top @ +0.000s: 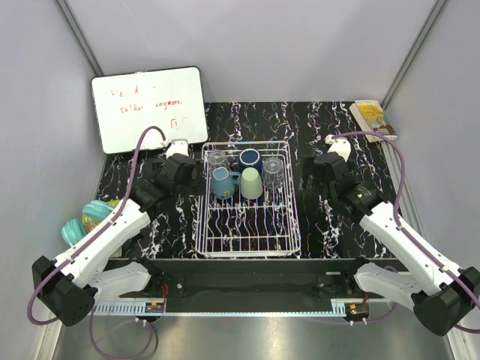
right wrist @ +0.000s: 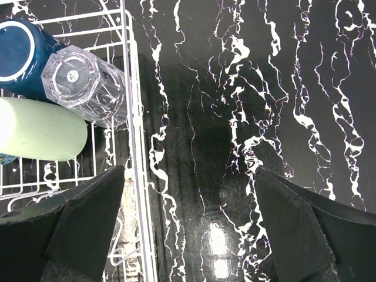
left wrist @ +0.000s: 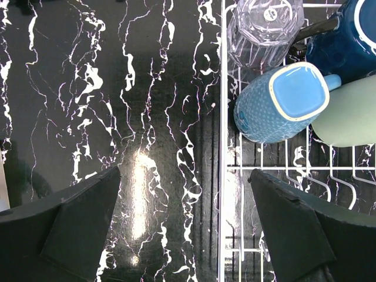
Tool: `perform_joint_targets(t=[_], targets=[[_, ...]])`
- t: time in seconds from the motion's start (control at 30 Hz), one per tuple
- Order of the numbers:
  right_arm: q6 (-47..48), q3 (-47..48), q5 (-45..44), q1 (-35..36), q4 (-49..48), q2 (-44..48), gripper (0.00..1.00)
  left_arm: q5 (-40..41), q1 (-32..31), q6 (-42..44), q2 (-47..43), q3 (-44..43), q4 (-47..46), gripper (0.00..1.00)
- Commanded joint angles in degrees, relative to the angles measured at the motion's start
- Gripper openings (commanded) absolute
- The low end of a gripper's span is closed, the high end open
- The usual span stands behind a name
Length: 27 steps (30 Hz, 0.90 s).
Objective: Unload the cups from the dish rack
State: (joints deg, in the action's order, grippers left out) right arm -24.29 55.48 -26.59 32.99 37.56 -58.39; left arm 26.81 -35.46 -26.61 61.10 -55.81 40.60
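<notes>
All five cups sit bunched at the far end of the dish rack (top: 204,225), which stands mid-way on the black marbled table (top: 322,225) btw the two arms. Top cam lays them out: light blue mug (top: 222,182) front-left, pale green tumbler (top: 251,183) touching it on the right, navy mug (top: 250,160) behind that pair, a clear glass (top: 217,159) in the far-left corner, and a second clear glass (top: 274,169) on the right side.

From above, the grippers are just dark lumps either side of the rack, and I can't read the jaws there. The wrist cams settle it. The left gripper (left wrist: 185,173) is spread wide w/ nothing in it. One of its fingers (left wrist: 76,229) is over bare table, the other over the wires, and the rack's left rim runs up btw them. The right gripper (right wrist: 189,170) is the same: wide apart and empty, one of its fingers (right wrist: 299,229) over table, the other over the rack's right edge.

Left wrist cam gives the mug's dotted skin and pale rim, w/ the glass, navy mug and tumbler crowded round it. Right wrist cam gives the ribbed second glass touching the tumbler, next to the navy mug. The blue mug is barely a sliver there.

Only the top cam shows the whiteboard (top: 150,109) w/ red scribble far left, a book (top: 373,118) far right, and the turquoise ribbed things (top: 84,217) by the left arm.
</notes>
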Motion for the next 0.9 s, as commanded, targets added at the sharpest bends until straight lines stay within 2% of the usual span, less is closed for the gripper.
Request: perform_joint_targets(t=[0.0,0.27,0.4,0.47,0.87], targets=[[0.30,1.47,-2.94,1.46,-2.05,-0.93,1.00,1.84,0.22,0.15,-1.69,-0.88,-1.40,0.99],[-0.58,1.47,-4.08,5.40,-2.23,-2.16,1.00,2.81,0.13,0.68,0.06,-2.45,-0.44,0.99],[-1.81,4.27,-12.93,9.98,1.80,-5.49,1.00,2.72,-1.01,1.21,2.96,-6.41,0.36,0.99],[-1.29,5.94,-14.63,11.82,3.57,-6.64,1.00,2.55,-1.89,1.39,5.33,-9.04,0.27,0.99],[-1.99,5.60,-10.50,12.80,2.96,-3.58,1.00,-2.37,-6.19,-0.63,20.01,-18.98,-2.45,0.99]])
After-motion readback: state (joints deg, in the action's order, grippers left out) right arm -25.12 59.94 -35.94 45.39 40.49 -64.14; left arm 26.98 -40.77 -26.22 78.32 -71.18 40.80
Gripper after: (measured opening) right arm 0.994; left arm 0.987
